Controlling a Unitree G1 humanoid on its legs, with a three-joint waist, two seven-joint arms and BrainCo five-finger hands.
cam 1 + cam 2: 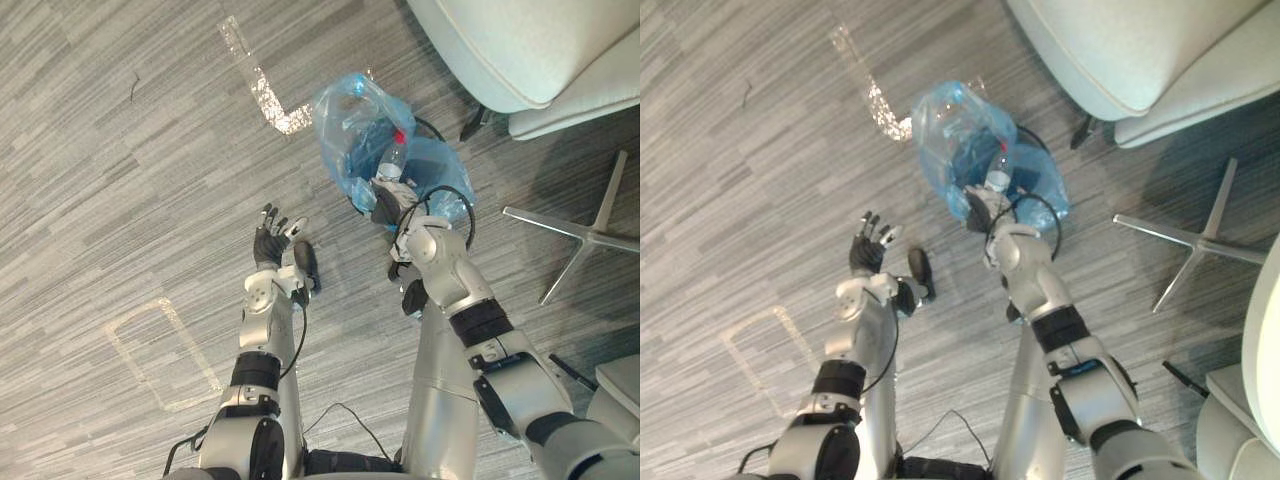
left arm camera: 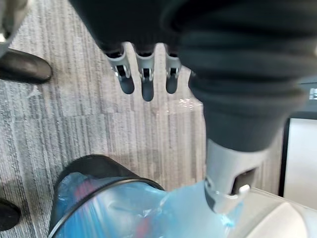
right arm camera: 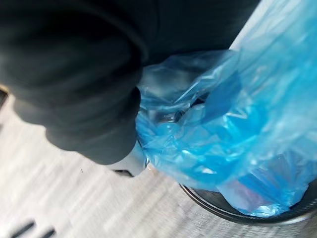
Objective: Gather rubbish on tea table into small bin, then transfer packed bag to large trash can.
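A blue plastic bag (image 1: 362, 135) full of rubbish stands on the grey carpet, with a clear bottle with a red cap (image 1: 393, 158) inside it. The bag lines a small black bin, whose rim (image 3: 237, 210) shows under the blue film (image 3: 223, 124). My right hand (image 1: 388, 205) is at the bag's near edge, shut on the plastic. My left hand (image 1: 270, 240) hovers to the left of the bag, apart from it, palm down and open. Its straight fingers (image 2: 143, 74) point over the carpet left of the bin (image 2: 94, 171).
A pale armchair (image 1: 520, 50) fills the far right corner. The table's silver star base (image 1: 580, 235) lies right of the bag. Shiny tape marks (image 1: 265, 90) cross the carpet to the far left, and a taped rectangle (image 1: 160, 350) lies near left.
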